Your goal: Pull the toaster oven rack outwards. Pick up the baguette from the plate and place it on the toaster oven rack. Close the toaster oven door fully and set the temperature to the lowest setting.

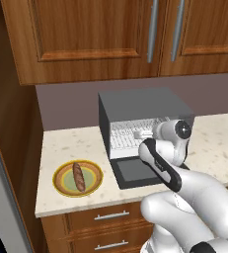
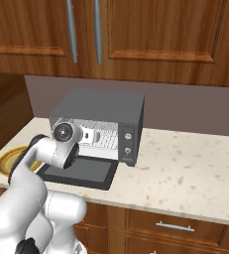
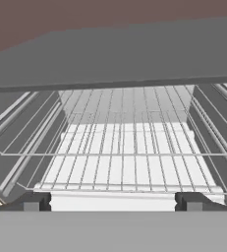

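1. Plate [image 1: 66, 187], at the left of the pale speckled counter [image 1: 61, 148]: round, with an orange-yellow rim and pale green centre; in the right base view its rim [image 2: 6, 159] shows partly behind the arm
2. Baguette [image 1: 78, 176]: slim reddish-brown loaf lying across the middle of the plate, well apart from the gripper
3. Toaster oven door [image 1: 135, 172]: folded down flat on the counter in front of the cavity, its grey window facing up; also seen in the right base view [image 2: 93, 171]
4. Toaster oven [image 1: 137, 104]: dark grey box set against the back wall, right of the plate, beneath wooden wall cabinets [image 1: 86, 34]; its control panel with two round knobs [image 2: 128, 144] sits on the right-hand side
5. Toaster oven rack [image 3: 127, 157]: silvery wire grid lying level inside the pale cavity; visible from the left base view [image 1: 123, 136]
6. Gripper [image 3: 112, 201]: at the cavity mouth, aimed into the oven, fingers [image 3: 32, 202] spread wide and grasping nothing; the rack's front edge lies just beyond the tips, and contact cannot be determined
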